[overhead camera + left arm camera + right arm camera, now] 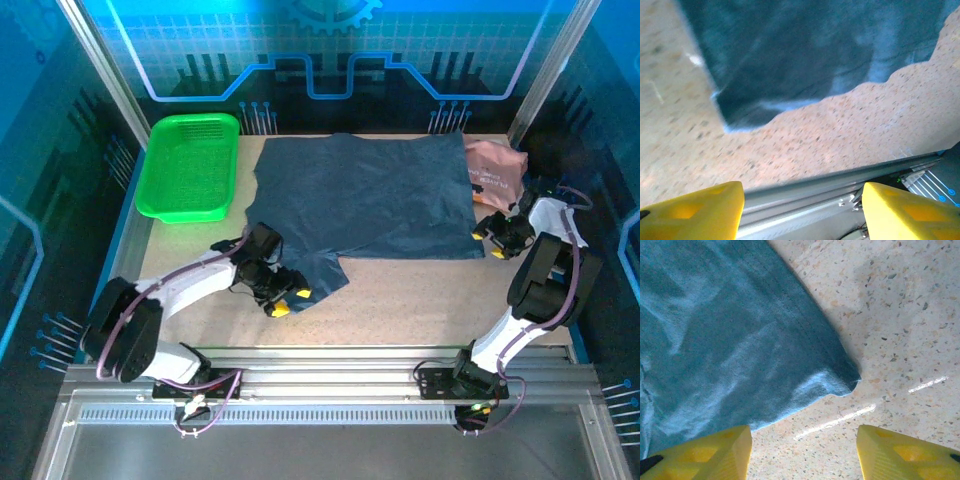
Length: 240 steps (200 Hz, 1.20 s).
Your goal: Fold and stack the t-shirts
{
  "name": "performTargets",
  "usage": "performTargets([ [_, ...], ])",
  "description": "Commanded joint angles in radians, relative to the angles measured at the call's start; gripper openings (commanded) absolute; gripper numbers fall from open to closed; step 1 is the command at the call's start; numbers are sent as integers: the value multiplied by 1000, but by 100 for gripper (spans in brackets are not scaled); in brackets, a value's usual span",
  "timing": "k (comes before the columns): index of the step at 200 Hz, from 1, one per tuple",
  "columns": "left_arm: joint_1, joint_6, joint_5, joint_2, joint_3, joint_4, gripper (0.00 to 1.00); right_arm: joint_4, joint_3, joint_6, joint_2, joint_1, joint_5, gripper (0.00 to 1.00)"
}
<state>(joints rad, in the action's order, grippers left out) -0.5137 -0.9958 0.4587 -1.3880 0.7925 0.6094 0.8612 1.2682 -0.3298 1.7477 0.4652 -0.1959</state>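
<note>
A dark slate-blue t-shirt [365, 195] lies spread flat across the middle of the table. Its near-left sleeve [318, 272] reaches toward my left gripper [287, 298], which stands open just beside that sleeve with nothing between its yellow fingers [695, 210]. The sleeve's edge [785, 95] shows ahead in the left wrist view. My right gripper [497, 238] hovers open at the shirt's near-right corner [840, 377], empty, with bare table between its fingers [900, 452]. A pink t-shirt [492, 170] sits crumpled at the back right, touching the blue shirt's far-right corner.
A bright green mesh basket [188, 165] stands at the back left. A metal rail [380, 360] runs along the near edge of the speckled table [430, 295]. Blue enclosure walls close in the left, right and back sides.
</note>
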Motion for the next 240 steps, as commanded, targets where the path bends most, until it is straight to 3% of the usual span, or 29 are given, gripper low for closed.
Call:
performTargets([
  [1, -14, -10, -70, 78, -8, 179, 65, 25, 23, 32, 19, 13, -59, 58],
  [22, -46, -47, -94, 70, -28, 141, 65, -3, 10, 20, 32, 50, -90, 58],
  [48, -75, -191, -59, 20, -118, -128, 64, -25, 12, 10, 73, 47, -110, 57],
  [87, -102, -192, -93, -126, -65, -241, 61, -52, -8, 3, 106, 38, -115, 57],
  [145, -101, -131, -224, -202, 16, -167, 53, -65, -27, 7, 115, 38, -121, 57],
  [189, -102, -75, -312, -299, 101, -146, 32, -58, -31, 11, 127, 38, -128, 54],
  [228, -103, -71, -340, -288, 110, -139, 0, -8, -39, 30, 150, 42, -81, 52],
  [240, -101, -69, -348, -270, 101, -131, 0, -24, -51, 22, 152, 42, -85, 52],
])
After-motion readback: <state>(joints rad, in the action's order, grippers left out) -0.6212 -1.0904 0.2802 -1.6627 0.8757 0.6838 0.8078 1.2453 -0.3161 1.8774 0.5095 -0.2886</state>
